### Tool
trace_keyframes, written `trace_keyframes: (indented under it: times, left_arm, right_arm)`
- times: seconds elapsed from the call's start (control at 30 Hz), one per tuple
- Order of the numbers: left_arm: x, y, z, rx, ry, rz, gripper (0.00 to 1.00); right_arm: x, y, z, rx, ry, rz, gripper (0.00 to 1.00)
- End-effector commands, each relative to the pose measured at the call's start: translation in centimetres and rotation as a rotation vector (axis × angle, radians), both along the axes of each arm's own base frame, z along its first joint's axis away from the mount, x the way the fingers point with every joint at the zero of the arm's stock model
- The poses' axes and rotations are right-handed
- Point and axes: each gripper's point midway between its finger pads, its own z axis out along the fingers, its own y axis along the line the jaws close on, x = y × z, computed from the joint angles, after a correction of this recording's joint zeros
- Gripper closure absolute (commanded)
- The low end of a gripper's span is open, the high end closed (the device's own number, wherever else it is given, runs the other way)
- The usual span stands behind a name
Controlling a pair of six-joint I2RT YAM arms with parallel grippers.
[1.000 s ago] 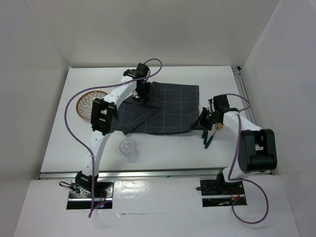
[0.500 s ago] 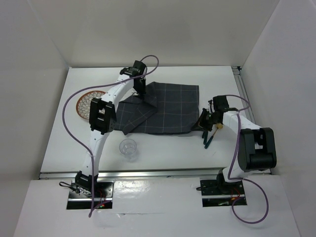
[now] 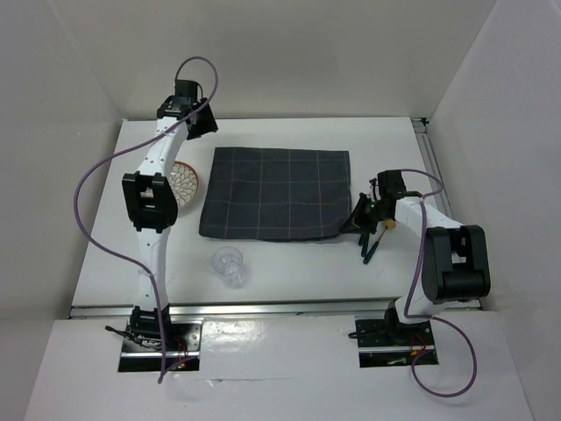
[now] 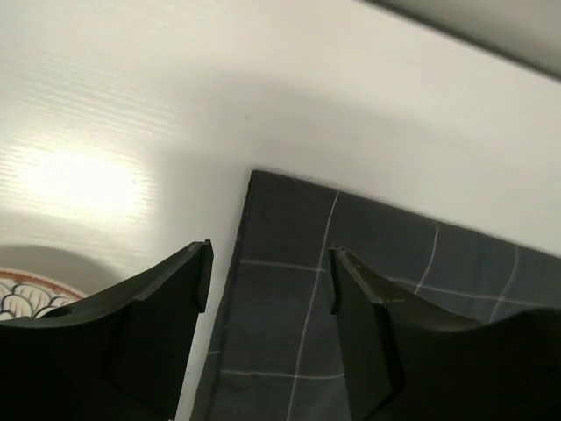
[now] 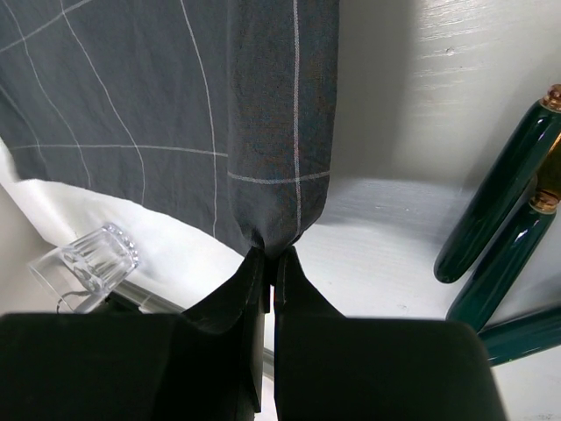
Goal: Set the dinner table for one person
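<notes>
A dark grey checked cloth (image 3: 276, 193) lies spread flat on the white dinner table (image 3: 289, 263). My left gripper (image 3: 206, 130) hovers open above the cloth's far left corner (image 4: 289, 228), with nothing between its fingers (image 4: 180, 289). My right gripper (image 3: 359, 217) is shut on the cloth's near right corner (image 5: 272, 175), which bunches into the fingertips. Green-handled cutlery (image 3: 371, 243) lies just right of that gripper, and its handles (image 5: 495, 197) show in the right wrist view. A patterned plate (image 3: 186, 182) sits left of the cloth, partly under my left arm.
A clear drinking glass (image 3: 229, 265) stands in front of the cloth near the front rail, and the same glass (image 5: 88, 259) shows in the right wrist view. White walls close the back and both sides. A metal rail (image 3: 263, 305) runs along the near edge.
My left gripper pulled the folded-over cloth corner back and left, then let it go and opened. The cloth now lies flat. The right arm has not moved.
</notes>
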Motion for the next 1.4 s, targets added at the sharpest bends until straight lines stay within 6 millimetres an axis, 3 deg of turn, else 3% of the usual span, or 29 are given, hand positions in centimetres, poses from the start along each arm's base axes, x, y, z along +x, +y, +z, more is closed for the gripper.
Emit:
trace_keyframes:
  times: [0.0,0.13,0.2,0.23,0.27,0.3,0.33,0.37,0.4,0.43,0.47,0.5,0.53,0.57,0.6,0.67,0.83,1.13,1.2,1.27,1.3,1.37]
  left_arm:
    - [2.3,-1.0,4.6,-0.087,-0.159,0.001,0.28]
    - [1.8,-0.9,8.2,-0.072,-0.218,-0.016,0.26]
    - [0.4,-0.9,9.8,-0.057,-0.215,-0.045,0.33]
    - [-0.9,-0.8,9.5,-0.055,-0.173,-0.044,0.37]
    - [-2.5,-0.9,7.5,-0.057,-0.097,-0.049,0.47]
    - [-4.6,-0.7,9.4,-0.057,-0.097,-0.049,0.53]
    - [-6.3,-0.3,8.8,-0.056,-0.047,-0.014,0.58]
    - [-9.8,0.4,4.4,-0.040,0.109,0.021,0.61]
    - [-12.4,0.6,5.9,-0.058,0.112,0.055,0.63]
    - [-14.5,0.6,5.0,-0.068,0.151,0.073,0.61]
    - [-16.6,0.9,3.8,-0.067,0.194,0.096,0.56]
    - [-20.2,1.1,-0.4,-0.091,0.303,0.090,0.50]
    - [-22.1,1.1,0.5,-0.118,0.283,0.084,0.39]
    - [-23.7,1.3,-0.3,-0.149,0.307,0.112,0.31]
    - [-26.0,1.7,-3.1,-0.212,0.365,0.130,0.26]
    - [-28.5,1.0,-4.6,-0.330,0.391,0.111,0.17]
    - [-29.4,0.6,-6.9,-0.380,0.420,0.062,0.14]
    - [-28.6,-1.2,-10.0,-0.457,0.446,-0.005,0.28]
    - [-28.8,-1.2,-10.6,-0.452,0.463,-0.012,0.43]
    - [-28.9,-1.3,-10.9,-0.455,0.472,-0.025,0.64]
    - [-28.8,-1.3,-10.9,-0.455,0.479,-0.023,0.95]
    - [-29.3,-0.7,-11.3,-0.423,0.502,-0.007,1.00]
  right_arm:
    - [1.0,0.2,0.8,0.000,-0.034,0.010,1.00]
    - [0.9,0.3,0.9,0.010,-0.033,0.015,1.00]
    - [0.9,0.3,0.9,0.010,-0.033,0.015,1.00]
    - [1.0,0.5,0.8,0.019,-0.033,0.019,1.00]
    - [1.0,0.5,0.8,0.019,-0.033,0.019,1.00]
    - [1.0,0.6,0.9,0.028,-0.033,0.023,1.00]
    - [1.2,0.6,0.9,0.028,-0.043,0.024,1.00]
    - [1.2,0.8,1.0,0.036,-0.043,0.028,1.00]
    - [1.2,0.8,1.0,0.036,-0.043,0.028,1.00]
    - [1.1,1.1,1.0,0.036,-0.043,0.037,1.00]
    - [1.1,1.1,1.0,0.036,-0.043,0.037,1.00]
    - [1.3,1.1,1.1,0.037,-0.052,0.037,1.00]
    - [1.2,1.2,1.2,0.045,-0.052,0.041,1.00]
    - [1.2,1.2,1.2,0.045,-0.052,0.041,1.00]
    - [1.1,1.4,1.2,0.041,-0.057,0.059,1.00]
    - [1.1,1.4,1.2,0.041,-0.057,0.059,1.00]
    - [1.2,1.7,1.2,0.042,-0.066,0.068,1.00]
    - [1.3,1.9,0.9,0.033,-0.055,0.073,1.00]
    - [0.9,1.5,0.5,0.012,-0.033,0.063,1.00]
    - [0.6,1.4,0.3,0.003,-0.017,0.059,1.00]
    - [0.2,1.1,0.1,-0.011,0.004,0.053,0.93]
    - [-0.3,0.7,0.1,-0.034,0.011,0.043,0.81]
